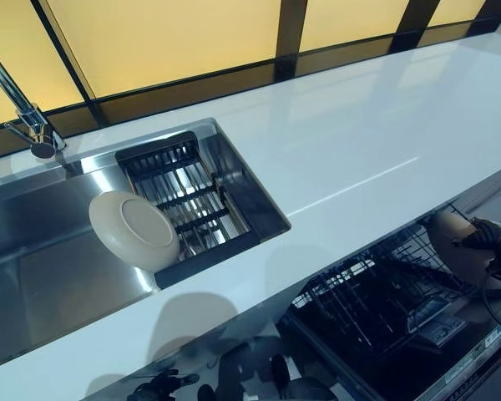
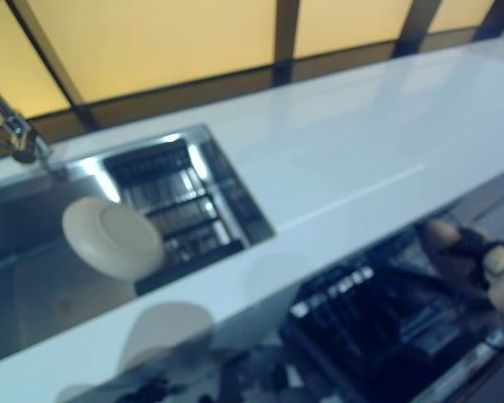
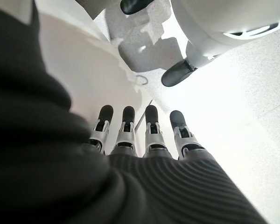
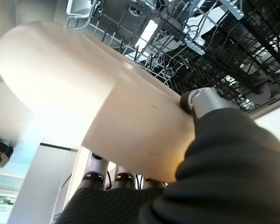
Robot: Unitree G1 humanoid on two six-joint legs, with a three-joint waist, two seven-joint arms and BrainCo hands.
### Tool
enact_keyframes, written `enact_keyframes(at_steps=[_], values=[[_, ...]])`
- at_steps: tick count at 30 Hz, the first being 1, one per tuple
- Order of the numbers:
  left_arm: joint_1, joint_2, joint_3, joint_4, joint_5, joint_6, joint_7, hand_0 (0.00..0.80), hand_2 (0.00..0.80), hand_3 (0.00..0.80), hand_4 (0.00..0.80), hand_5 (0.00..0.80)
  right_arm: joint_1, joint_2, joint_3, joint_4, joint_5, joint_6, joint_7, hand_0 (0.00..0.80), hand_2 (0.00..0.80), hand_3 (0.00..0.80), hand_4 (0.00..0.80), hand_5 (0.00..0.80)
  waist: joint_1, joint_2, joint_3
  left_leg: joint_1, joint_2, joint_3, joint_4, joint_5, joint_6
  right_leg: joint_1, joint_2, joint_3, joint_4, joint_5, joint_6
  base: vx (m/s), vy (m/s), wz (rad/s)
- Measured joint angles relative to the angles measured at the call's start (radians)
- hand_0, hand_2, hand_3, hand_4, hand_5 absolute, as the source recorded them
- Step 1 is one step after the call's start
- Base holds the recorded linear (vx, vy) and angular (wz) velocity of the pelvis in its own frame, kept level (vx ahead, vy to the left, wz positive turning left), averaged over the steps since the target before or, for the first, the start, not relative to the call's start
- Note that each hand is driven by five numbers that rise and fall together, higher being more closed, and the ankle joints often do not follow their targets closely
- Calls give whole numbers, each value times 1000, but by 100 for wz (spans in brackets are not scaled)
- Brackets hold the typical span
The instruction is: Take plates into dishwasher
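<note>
A chrome faucet (image 1: pixel 29 117) stands at the far left edge of the white desk (image 1: pixel 376 142), above a steel sink (image 1: pixel 50 259). Inside the sink, a cream plate (image 1: pixel 134 230) leans tilted against the left side of a dark drying rack (image 1: pixel 192 200) that fills the sink's right end. The left robot hand (image 3: pixel 147 135) hangs low beside the desk front, its fingers straight and released, holding nothing; the pale floor shows past them. To the right, below the desk's front edge, the dishwasher (image 1: pixel 451 368) is open with its black wire rack (image 1: pixel 376 301) pulled out. At the far right, the right robot hand (image 4: pixel 200 105) grasps a second cream plate (image 4: pixel 98 102), thumb on one face and fingers curled under the other, holding it just above the wire rack. In the eye views this held plate (image 1: pixel 455 242) shows over the rack's right end.
</note>
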Motion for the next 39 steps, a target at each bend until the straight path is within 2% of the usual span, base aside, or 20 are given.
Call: enact_keyframes(at_steps=[10, 17, 26, 32, 39], values=[[-33, 1, -8, -3, -3, -2, -1, 0, 0, 0, 0, 0, -71, 49, 41, 124, -2, 22, -52, 800, 800, 800, 800, 800, 28, 40, 38, -31, -3, -15, 1, 12, 2, -22, -5, -17, 2, 3, -4, -52, -4, 5], [-48, 1, -13, -12, -5, -20, -2, 0, 0, 0, 0, 0, -121, 81, 44, 210, -34, 43, -95, 800, 800, 800, 800, 800, 30, 63, 72, -55, -5, -32, 1, 17, 3, -37, -8, -35, 3, 3, -4, -47, 9, 7], [-64, 2, -30, -14, -7, -23, -6, 0, 0, 0, 0, 0, -156, 137, 44, 290, -79, 52, -133, 800, 800, 800, 800, 800, 32, 74, 95, -66, -10, -36, 1, 19, 4, -46, -13, -39, 3, 3, -4, -4, 1, 1], [-76, 2, -30, -14, -7, -27, -13, 0, 0, 0, 0, 0, -159, 145, 58, 337, -101, 52, -147, 800, 800, 800, 800, 800, 59, 74, 95, -67, -11, -40, 1, 20, 4, -45, -14, -42, 3, 3, -4, 0, 0, 1], [-79, 3, -30, -14, -7, -29, -18, 0, 0, 0, 0, 0, -159, 179, 63, 365, -112, 58, -171, 800, 800, 800, 800, 800, 62, 73, 96, -72, -14, -49, 1, 21, 6, -45, -18, -50, 3, 3, -3, 6, -1, 3]])
